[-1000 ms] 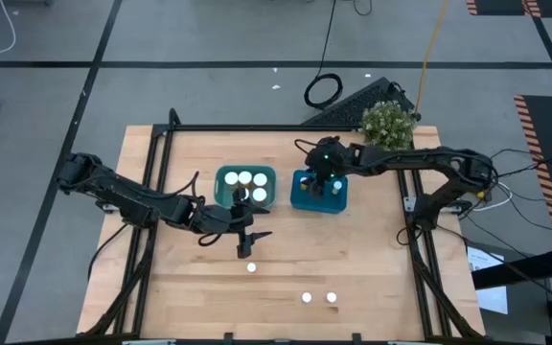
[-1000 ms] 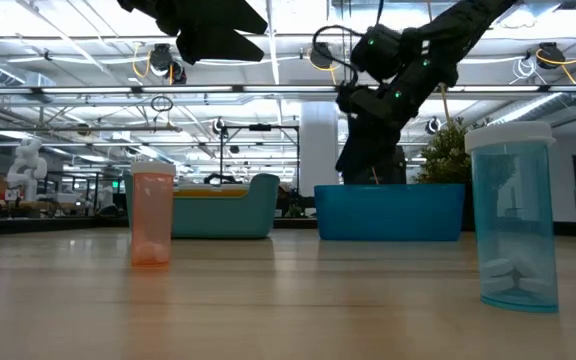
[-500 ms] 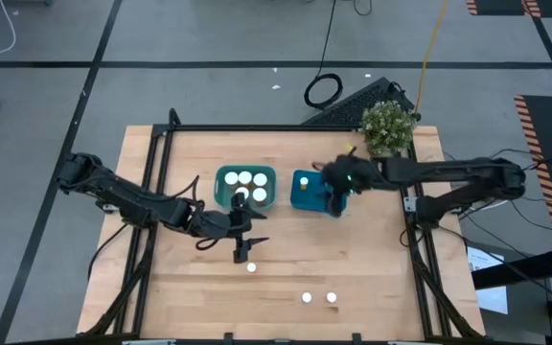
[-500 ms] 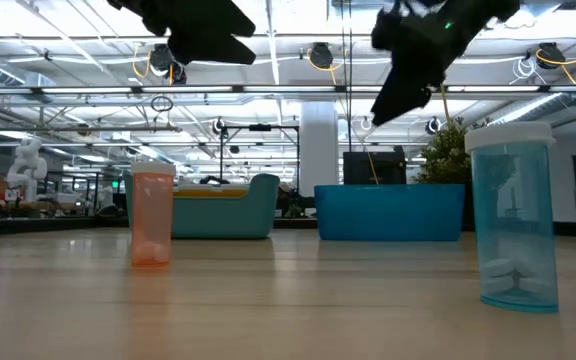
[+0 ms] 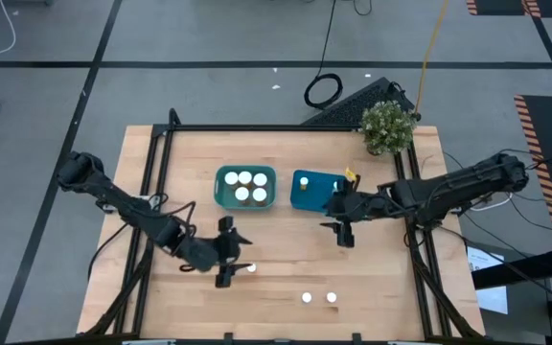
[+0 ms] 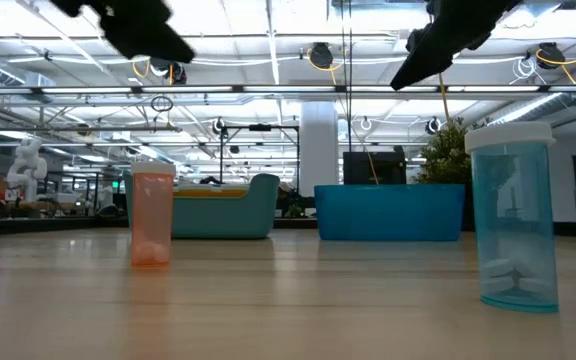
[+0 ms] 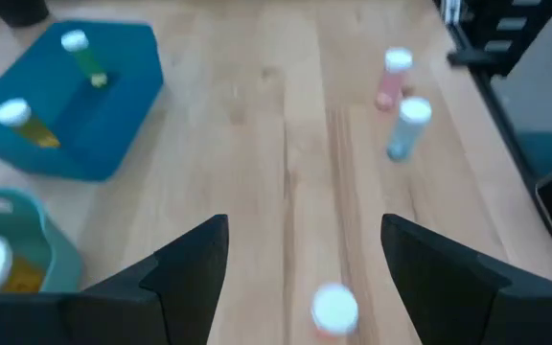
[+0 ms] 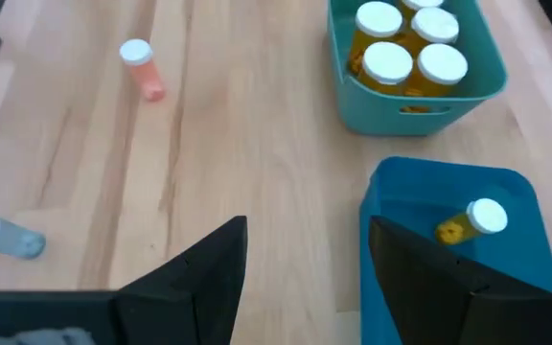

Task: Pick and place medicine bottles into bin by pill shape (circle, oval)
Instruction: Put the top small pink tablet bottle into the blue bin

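Note:
Three white-capped medicine bottles stand upright on the table. An orange one [image 5: 250,267] is just right of my open left gripper [image 5: 229,267], and its cap [image 7: 334,309] shows between the fingers, untouched. A pink one [image 7: 391,79] and a blue one [image 7: 408,129] stand nearer the near edge. The teal bin [image 5: 246,187] holds several bottles. The blue bin [image 5: 314,190] holds two [image 7: 14,113]. My right gripper [image 5: 343,232] hangs open and empty at the blue bin's near right corner.
A potted plant [image 5: 388,125] stands at the table's far right corner. Bare wood lies between the bins and the near bottles [image 5: 319,298]. In the low view the blue bottle [image 6: 513,215] stands close to the camera and the orange one [image 6: 152,215] stands farther back.
My right gripper has risen out of the blue bin and gone toward the table's right and near edges. My left gripper has gone from beside the teal bin toward the near edge and a little left, ending beside the orange bottle. The bottles have stayed where they were.

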